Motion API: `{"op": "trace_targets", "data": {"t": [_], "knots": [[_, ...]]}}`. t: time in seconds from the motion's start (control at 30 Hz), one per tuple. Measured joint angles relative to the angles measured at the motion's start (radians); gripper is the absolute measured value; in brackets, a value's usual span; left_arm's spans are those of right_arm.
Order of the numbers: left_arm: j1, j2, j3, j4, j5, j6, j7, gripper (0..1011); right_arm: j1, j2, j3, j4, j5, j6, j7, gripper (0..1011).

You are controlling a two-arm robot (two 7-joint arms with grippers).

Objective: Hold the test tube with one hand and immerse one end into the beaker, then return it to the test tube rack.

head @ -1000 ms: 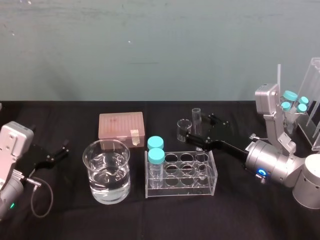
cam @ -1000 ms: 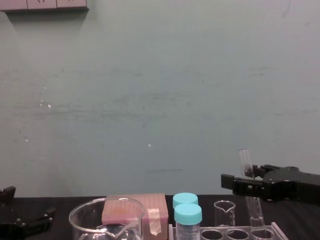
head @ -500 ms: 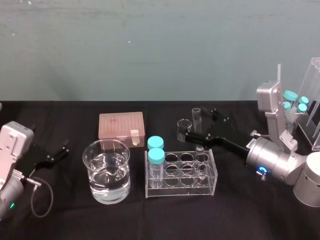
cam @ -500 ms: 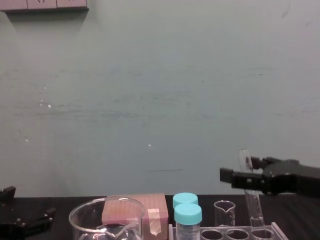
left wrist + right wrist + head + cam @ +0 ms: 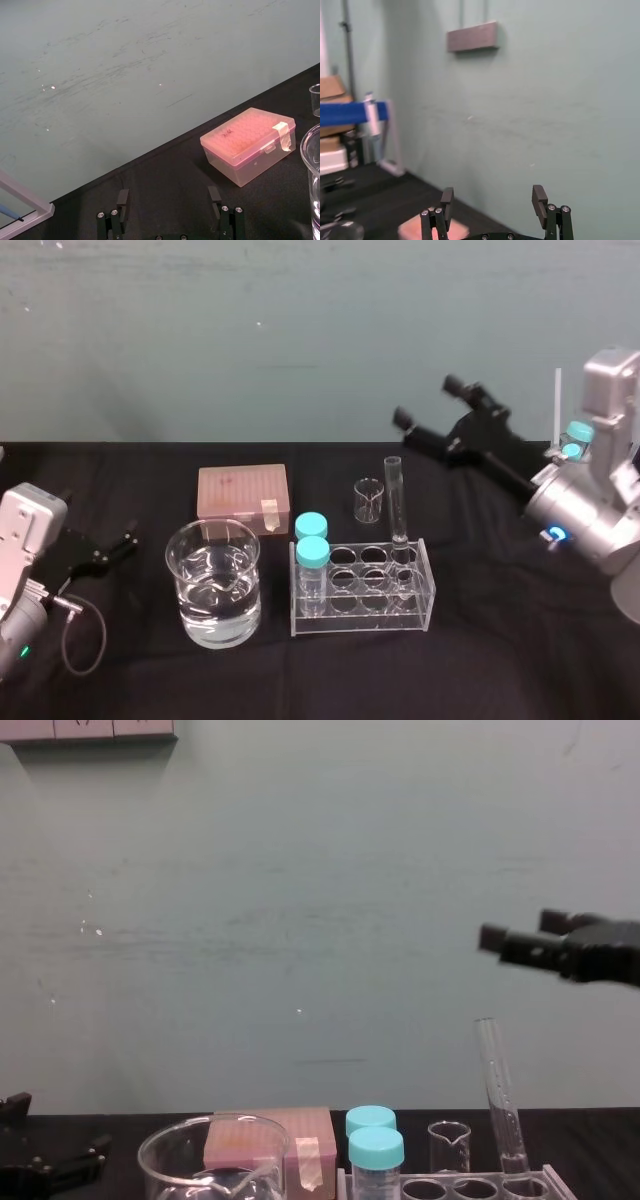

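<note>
Standing in the far right hole of the test tube rack (image 5: 362,585), the test tube (image 5: 395,495) has nothing gripping it; the right gripper (image 5: 427,402) hovers above and right of it, jaws wide and empty; the beaker (image 5: 214,582) sits left of the rack; the left gripper (image 5: 128,540) rests at the near left, jaws wide.

From high up, the head camera looks forward and down over the whole black desk (image 5: 500,670), back to the green wall (image 5: 300,330). The chest camera sits low, near desk level, facing that wall. Both catch the test tube rack (image 5: 363,585), test tube (image 5: 396,500), beaker (image 5: 214,582) and pink tip box (image 5: 243,490). The left wrist camera looks out low, close to the box, between the spread fingers of the left gripper (image 5: 168,191). The right wrist camera, raised, faces the wall past the right gripper (image 5: 493,190), fingers apart.
</note>
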Motion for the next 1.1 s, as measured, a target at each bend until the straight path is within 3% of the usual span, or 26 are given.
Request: {"op": "trace_targets", "data": {"t": [0.23, 0.43, 0.73, 1.1], "knots": [[0.0, 0.0, 0.0, 0.0, 0.0, 0.0, 0.0, 1000, -0.048, -0.008, 0.073, -0.009, -0.003, 0.021, -0.091, 1003], [0.0, 0.0, 0.0, 0.0, 0.0, 0.0, 0.0, 1000, -0.096, -0.013, 0.105, 0.001, -0.021, 0.056, -0.146, 1003], [0.0, 0.0, 0.0, 0.0, 0.0, 0.0, 0.0, 1000, -0.14, -0.023, 0.116, 0.023, -0.062, 0.097, -0.184, 1003], [0.0, 0.0, 0.0, 0.0, 0.0, 0.0, 0.0, 1000, -0.132, -0.044, 0.104, 0.08, -0.107, 0.161, -0.192, 1003]]}}
